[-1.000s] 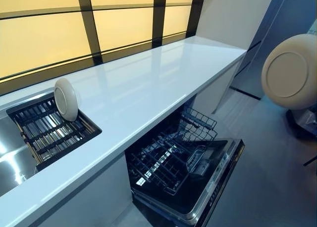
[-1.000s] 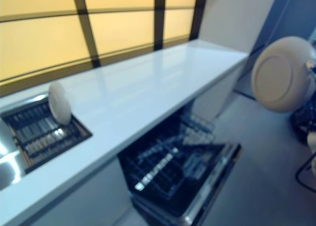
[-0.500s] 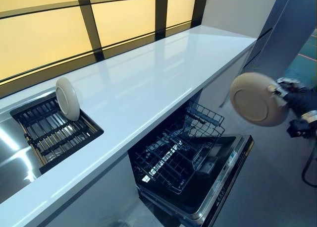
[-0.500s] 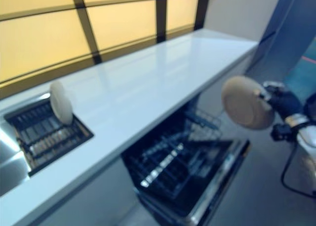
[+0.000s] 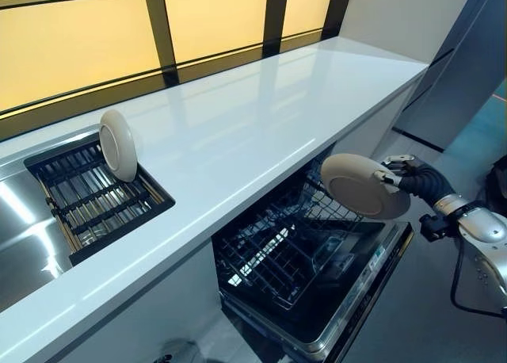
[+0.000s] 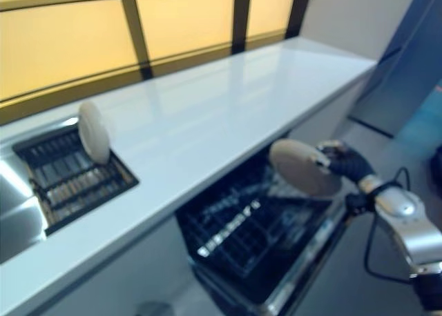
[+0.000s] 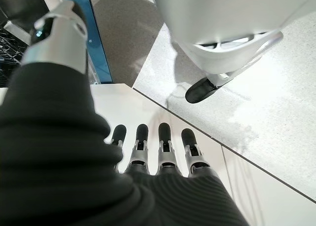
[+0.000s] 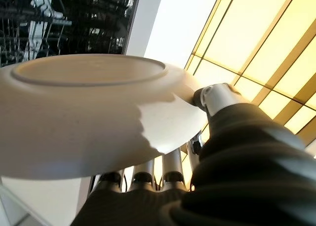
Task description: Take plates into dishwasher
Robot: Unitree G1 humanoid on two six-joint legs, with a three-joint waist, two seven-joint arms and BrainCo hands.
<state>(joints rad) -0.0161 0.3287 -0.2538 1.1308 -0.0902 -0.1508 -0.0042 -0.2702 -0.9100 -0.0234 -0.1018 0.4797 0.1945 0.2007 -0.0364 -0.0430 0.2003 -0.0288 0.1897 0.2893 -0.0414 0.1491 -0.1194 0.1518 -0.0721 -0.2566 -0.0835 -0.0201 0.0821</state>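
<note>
Right hand held a cream plate by its rim. In the right wrist view the thumb pressed on the plate's underside near the edge, and the fingers ran along the opposite face, so the rim was pinched between them. The plate stood tilted, foot ring and underside turned toward the head camera. It hung in the air over the open dishwasher, above the far end of the lower rack, not touching the wires as far as could be told.

Below the fingers: the black wire rack pulled out over the dropped door. The rack's raised far end sat just under the plate.

Beyond the fingers, toward the window, ran the long white surface, its front edge close beside the plate. Well apart from the hand, at the sink end, a second plate stood on edge in a dark drying rack sunk into the surface, with a steel sink next to it.

Left hand showed only in its own wrist view: fingers straight and side by side, holding nothing, pointed down over a pale tiled floor.
</note>
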